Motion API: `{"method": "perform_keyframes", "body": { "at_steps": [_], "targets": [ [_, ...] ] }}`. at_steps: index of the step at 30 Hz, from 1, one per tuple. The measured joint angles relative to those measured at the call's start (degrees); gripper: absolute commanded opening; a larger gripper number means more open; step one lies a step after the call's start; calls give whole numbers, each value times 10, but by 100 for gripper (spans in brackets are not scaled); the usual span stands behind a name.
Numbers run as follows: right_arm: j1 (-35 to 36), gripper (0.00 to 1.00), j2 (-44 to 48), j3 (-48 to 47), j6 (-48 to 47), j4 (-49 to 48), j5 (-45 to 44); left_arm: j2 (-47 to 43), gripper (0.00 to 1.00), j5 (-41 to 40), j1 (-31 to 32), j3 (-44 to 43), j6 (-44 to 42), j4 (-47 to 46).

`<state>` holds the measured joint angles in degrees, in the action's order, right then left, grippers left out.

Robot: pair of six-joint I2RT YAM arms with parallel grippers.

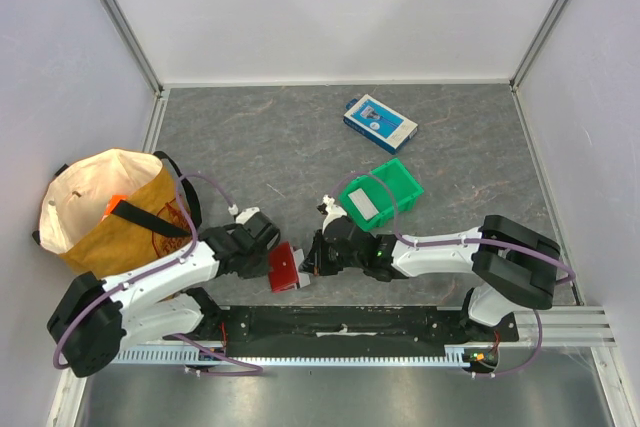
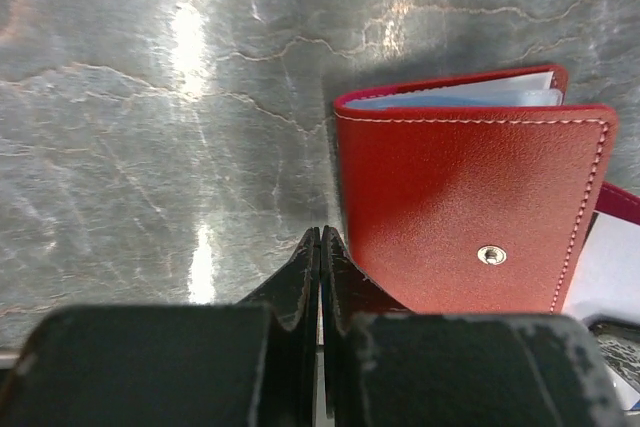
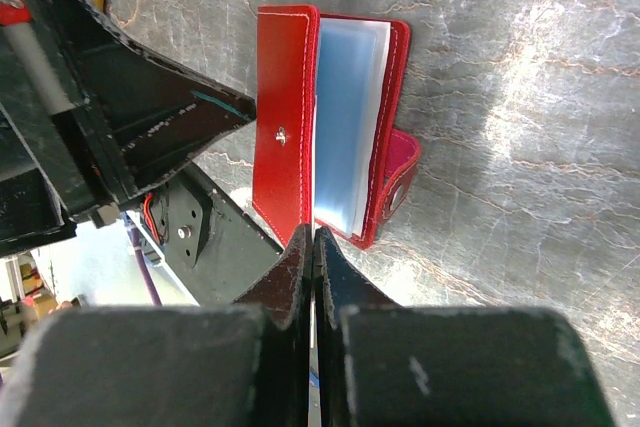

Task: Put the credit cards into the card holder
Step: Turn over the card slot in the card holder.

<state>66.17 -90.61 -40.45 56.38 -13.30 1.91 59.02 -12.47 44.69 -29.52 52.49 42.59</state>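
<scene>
— Where do we find the card holder?

— From above, the red card holder (image 1: pixel 285 268) lies at 6 o'clock on the grey table (image 1: pixel 280 137), close to the near edge and between our two arms. It is a little open. Between its covers we see light blue sleeves (image 3: pixel 345 117), and on the outer cover a metal snap (image 2: pixel 491 254).

— And our pincers?

— The left gripper (image 2: pixel 320 247) is pressed together with nothing between the fingers. The holder stands just beside it, at 2 o'clock in the left wrist view. The right gripper (image 3: pixel 313 247) is also pressed together. Its tips are at the lower edge of the holder, which is at 12 o'clock in the right wrist view. If they touch the cover, we cannot tell.

— What else is on the table?

— From the holder, the green bin (image 1: pixel 404 180) is at 2 o'clock with a grey flat piece (image 1: pixel 366 209) inside. Whether this piece is a card, we cannot tell. The blue-and-white box (image 1: pixel 380 123) is farther away, near 1 o'clock. The tan bag (image 1: pixel 110 212) is at 9 o'clock.
</scene>
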Motion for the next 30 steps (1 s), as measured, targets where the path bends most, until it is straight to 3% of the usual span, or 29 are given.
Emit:
{"method": "perform_keyframes", "body": {
  "at_steps": [9,18,30],
  "targets": [
    [-7,0,10,7,0,-13,4,8,2,59,0,30,0,-100],
    [-18,0,85,54,2,-27,-17,130,2,119,0,-6,-7,-242],
    [-28,0,28,54,6,-7,-50,155,2,139,-4,-1,-10,-311]
  ]
}}
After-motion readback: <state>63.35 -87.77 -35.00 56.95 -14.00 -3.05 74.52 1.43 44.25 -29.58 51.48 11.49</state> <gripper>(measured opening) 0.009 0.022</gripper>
